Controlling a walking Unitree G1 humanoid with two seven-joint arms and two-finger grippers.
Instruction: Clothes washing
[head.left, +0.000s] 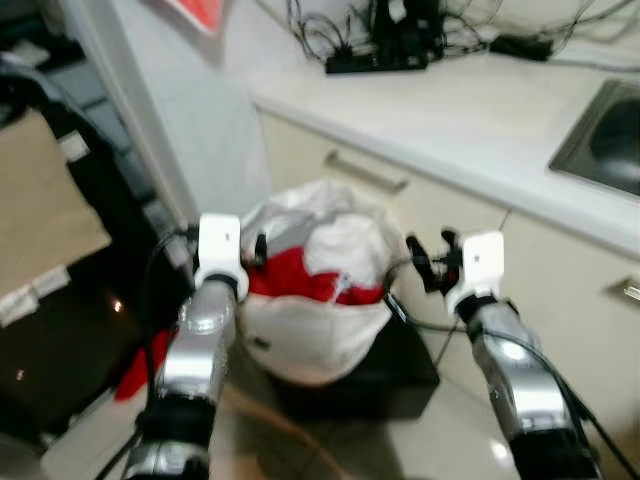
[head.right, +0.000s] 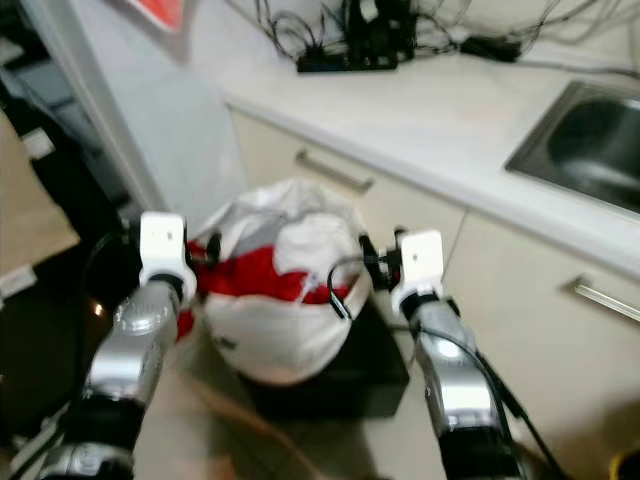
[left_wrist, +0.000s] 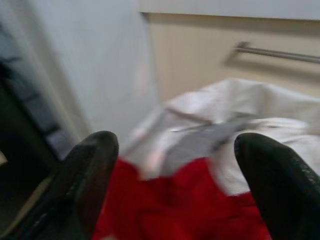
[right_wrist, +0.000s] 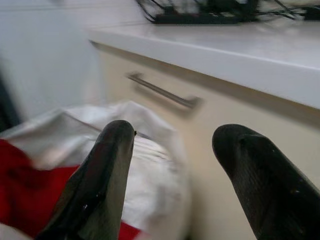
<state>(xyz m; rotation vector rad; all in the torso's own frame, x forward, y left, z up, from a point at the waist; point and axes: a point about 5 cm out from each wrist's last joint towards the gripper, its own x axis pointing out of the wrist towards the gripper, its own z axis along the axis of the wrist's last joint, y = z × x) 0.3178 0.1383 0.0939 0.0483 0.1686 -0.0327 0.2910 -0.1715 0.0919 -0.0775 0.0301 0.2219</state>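
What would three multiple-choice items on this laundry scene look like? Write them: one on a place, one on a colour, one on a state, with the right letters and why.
1. Where does the bundle of clothes sit?
A. on the counter
B. on a black box on the floor
C. in the sink

2. What colours are the clothes?
A. white and red
B. blue and green
C. all black

3. How do the left claw and right claw stand?
A. both shut on cloth
B. one open, one shut
C. both open

Answers: 1 B, the bundle rests on the black box below the counter. 2 A, white cloth with red folds. 3 C, each wrist view shows a wide gap between the fingers.
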